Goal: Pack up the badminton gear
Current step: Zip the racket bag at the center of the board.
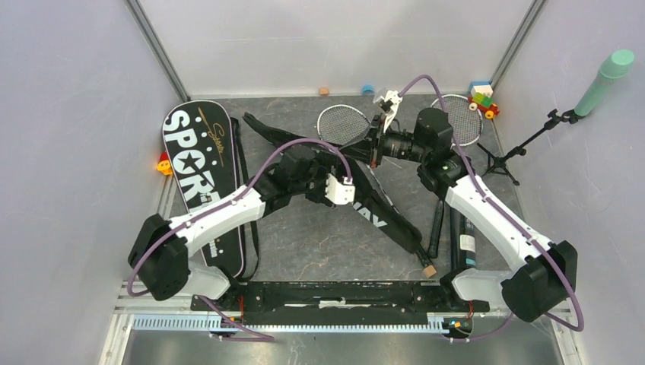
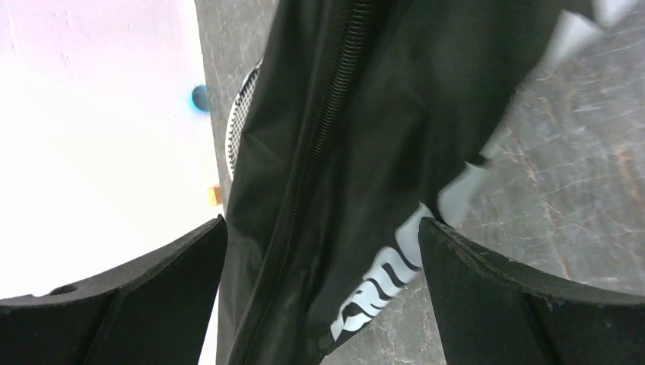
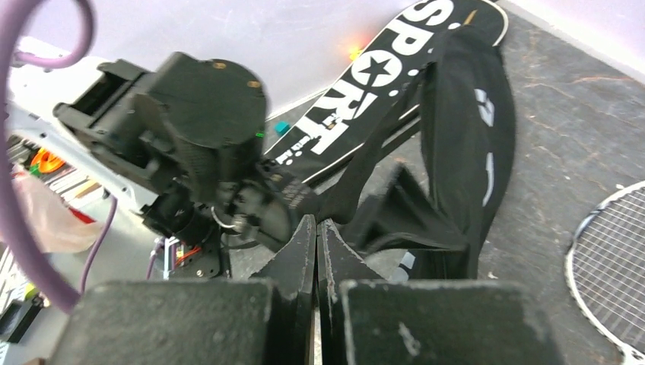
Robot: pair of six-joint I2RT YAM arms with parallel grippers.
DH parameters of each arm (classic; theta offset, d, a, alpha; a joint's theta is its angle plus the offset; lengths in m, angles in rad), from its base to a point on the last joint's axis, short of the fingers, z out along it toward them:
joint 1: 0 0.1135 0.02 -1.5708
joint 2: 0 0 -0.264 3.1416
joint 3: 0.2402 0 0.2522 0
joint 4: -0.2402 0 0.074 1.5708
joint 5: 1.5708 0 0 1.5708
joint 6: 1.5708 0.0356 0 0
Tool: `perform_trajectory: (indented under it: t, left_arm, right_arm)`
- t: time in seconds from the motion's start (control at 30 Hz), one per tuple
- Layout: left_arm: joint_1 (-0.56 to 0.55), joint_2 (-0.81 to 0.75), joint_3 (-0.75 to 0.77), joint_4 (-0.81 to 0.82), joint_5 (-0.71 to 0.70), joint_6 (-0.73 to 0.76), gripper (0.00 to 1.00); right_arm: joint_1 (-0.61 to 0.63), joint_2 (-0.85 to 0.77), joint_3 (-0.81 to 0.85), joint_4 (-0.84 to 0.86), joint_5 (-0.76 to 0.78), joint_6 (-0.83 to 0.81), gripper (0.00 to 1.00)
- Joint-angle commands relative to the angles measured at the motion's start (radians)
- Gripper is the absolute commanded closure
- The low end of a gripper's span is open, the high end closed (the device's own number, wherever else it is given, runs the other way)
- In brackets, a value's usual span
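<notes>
Left gripper (image 2: 321, 228) is hanging wide open over the CROSSWAY bag (image 2: 365, 137). Its two fingers (image 2: 152, 289) are spreading to either side of the black fabric and gripping nothing, and the zipper (image 2: 312, 175) is running up between them. Right gripper (image 3: 317, 224) is pressing its fingers flat together and pinching a raised fold of the same bag at its tips, so the cloth is tenting up off the table (image 1: 304, 236).

Seen from the top, this bag is lying slantwise across the middle, stretching from 11 o'clock to 5 o'clock, with both grippers meeting over its upper half. SPORT bag (image 1: 199, 175) is lying flat at 9 o'clock, beside the left arm. One racket (image 1: 342, 124) is resting at 12 o'clock, its head just beyond the right gripper. A second racket (image 1: 465, 114) at 1 o'clock is partly hiding under the right wrist. Tube (image 1: 464, 247) is lying at 4 o'clock, alongside the right arm. Microphone (image 1: 605, 80) is standing at 2 o'clock, and blocks (image 1: 481, 95) are sitting by the back wall at 1 o'clock.
</notes>
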Motion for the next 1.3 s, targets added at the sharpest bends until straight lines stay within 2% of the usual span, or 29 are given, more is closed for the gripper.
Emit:
perform_trajectory:
  t: [0.0,0.2,0.3,0.6,0.73,0.8,0.9,0.93,0.97,1.07,1.17,1.27]
  left_arm:
    - [-0.003,0.073,0.072,0.107,-0.105,0.011,0.0]
    - [0.012,0.141,0.135,-0.015,-0.198,0.073,0.0]
    - [0.042,0.15,0.182,-0.109,-0.166,0.071,0.0]
    - [0.084,0.202,0.222,-0.132,-0.191,0.078,0.01]
    - [0.09,0.26,0.249,-0.184,-0.229,0.07,0.15]
    - [0.09,0.279,0.242,-0.182,-0.248,0.07,0.31]
    - [0.09,0.281,0.24,-0.189,-0.261,0.05,0.7]
    - [0.09,0.271,0.237,-0.194,-0.257,0.038,0.9]
    - [0.09,0.262,0.23,-0.196,-0.257,0.03,0.98]
    - [0.09,0.217,0.193,-0.21,-0.272,0.031,0.98]
    - [0.088,0.175,0.162,-0.235,-0.282,0.011,0.98]
    - [0.087,0.152,0.172,-0.291,-0.244,-0.115,0.98]
  right_arm:
    - [0.03,-0.032,0.055,0.048,-0.042,-0.021,1.0]
    - [0.052,-0.079,0.056,-0.011,-0.024,-0.076,1.0]
    - [0.056,-0.101,0.043,-0.016,-0.026,-0.094,1.0]
    - [0.074,-0.134,0.037,-0.033,-0.055,-0.129,1.0]
    - [0.079,-0.147,0.031,-0.033,-0.054,-0.141,1.0]
    - [0.079,-0.158,0.024,-0.033,-0.04,-0.148,1.0]
    - [0.079,-0.172,0.029,-0.076,0.062,-0.214,1.0]
    - [0.079,-0.174,0.035,-0.106,0.125,-0.245,1.0]
    - [0.078,-0.173,0.038,-0.129,0.203,-0.28,1.0]
    - [0.073,-0.166,0.02,-0.189,0.518,-0.365,1.0]
    - [0.031,-0.133,-0.024,-0.185,0.818,-0.382,1.0]
    - [-0.02,-0.052,-0.042,-0.181,1.025,-0.388,1.0]
